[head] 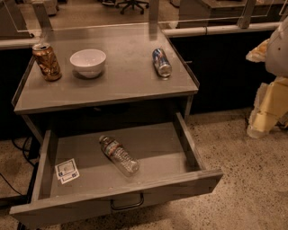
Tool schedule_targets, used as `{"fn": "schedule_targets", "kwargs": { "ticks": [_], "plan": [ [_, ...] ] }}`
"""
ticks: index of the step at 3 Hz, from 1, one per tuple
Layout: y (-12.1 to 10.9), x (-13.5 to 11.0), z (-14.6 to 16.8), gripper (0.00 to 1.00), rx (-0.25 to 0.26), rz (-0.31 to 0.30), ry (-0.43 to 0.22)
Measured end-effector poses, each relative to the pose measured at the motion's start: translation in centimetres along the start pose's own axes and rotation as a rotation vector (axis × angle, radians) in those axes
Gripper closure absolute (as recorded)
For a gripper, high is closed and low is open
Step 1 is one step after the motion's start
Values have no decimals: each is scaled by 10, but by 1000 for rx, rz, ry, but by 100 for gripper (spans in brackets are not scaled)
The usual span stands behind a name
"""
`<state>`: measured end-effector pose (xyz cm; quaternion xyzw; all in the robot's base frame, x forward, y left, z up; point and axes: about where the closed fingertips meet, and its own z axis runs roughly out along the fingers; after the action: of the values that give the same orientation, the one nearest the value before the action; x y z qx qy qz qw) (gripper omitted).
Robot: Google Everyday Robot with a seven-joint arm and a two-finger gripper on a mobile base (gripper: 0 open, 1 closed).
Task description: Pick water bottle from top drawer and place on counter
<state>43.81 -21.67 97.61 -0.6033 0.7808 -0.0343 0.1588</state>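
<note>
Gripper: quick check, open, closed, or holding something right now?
Gripper: at the right edge, beside the cabinet; fully open. The water bottle lies in the top drawer, not held.

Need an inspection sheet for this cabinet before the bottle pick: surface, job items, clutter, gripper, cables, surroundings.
Surface: counter, grey metal with raised side edges, carrying three items.
Job's things: water bottle lying on its side in the open top drawer, cap toward the back left, not held.
Clutter: gold can upright at the counter's left; white bowl beside it; blue can apparently on its side at the right; white card in the drawer's front left corner.
Grippers: gripper at the right edge of view, beside the cabinet, apart from the drawer.
Cables: dark cables on the floor left of the cabinet.
Surroundings: speckled floor; chair base beyond the counter.
</note>
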Motion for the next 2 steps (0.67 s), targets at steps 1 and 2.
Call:
{"fn": "schedule_targets", "kwargs": {
  "ticks": [1,2],
  "plan": [
    [0,0,0,0,0,0,0],
    [1,-41,7,0,75,-20,49]
  ]
}}
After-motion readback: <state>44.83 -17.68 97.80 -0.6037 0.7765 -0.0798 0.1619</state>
